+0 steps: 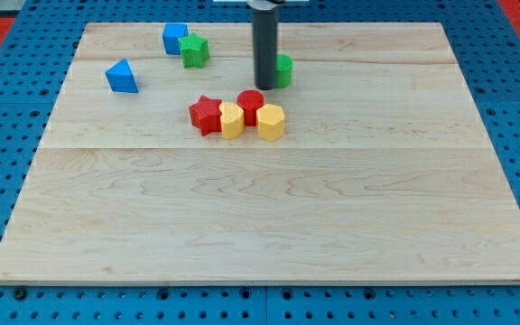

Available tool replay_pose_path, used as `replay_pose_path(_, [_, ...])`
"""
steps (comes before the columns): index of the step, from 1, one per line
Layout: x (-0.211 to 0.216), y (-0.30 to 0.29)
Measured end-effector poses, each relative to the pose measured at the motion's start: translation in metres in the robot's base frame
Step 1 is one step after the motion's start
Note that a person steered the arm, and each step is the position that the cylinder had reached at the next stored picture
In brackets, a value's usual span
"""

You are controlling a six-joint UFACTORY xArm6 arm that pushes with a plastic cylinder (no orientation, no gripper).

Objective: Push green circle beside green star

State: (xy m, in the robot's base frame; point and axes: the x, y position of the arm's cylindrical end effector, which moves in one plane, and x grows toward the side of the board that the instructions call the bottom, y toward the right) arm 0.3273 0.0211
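Green circle [283,69]: one, near the view's top and a little right of the counter's middle; only its right part shows, the rest is hidden behind my rod.
My tip [264,85]: at the green circle's left side, close against it as far as I can tell; whether it actually touches I cannot say.
Hand: I have none, only a straight dark rod, so there is nothing to spread, press together or pinch.
Green star [193,50]: one, to the view's left of the green circle and a little higher, apart from it, with my rod standing between the two.
Blue blocks: two. A blue cube [174,38] touches the green star on its upper left; a blue triangle [122,77] sits further left and lower, on its own.
Red blocks: two. A red star [206,115] and a red circle [250,105], both just below my tip.
Yellow blocks: two. A yellow heart-like block [231,120] lies between the red star and the red circle; a yellow hexagon [271,121] is at the cluster's right end.
Cluster: these four are packed touching in a row below the green circle.
Counter [269,226]: pale wooden board.
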Motion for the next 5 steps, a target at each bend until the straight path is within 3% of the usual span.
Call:
replay_pose_path(2, [-0.043, 0.058])
replay_pose_path(4, [-0.069, 0.08])
replay_pose_path(5, [-0.104, 0.095])
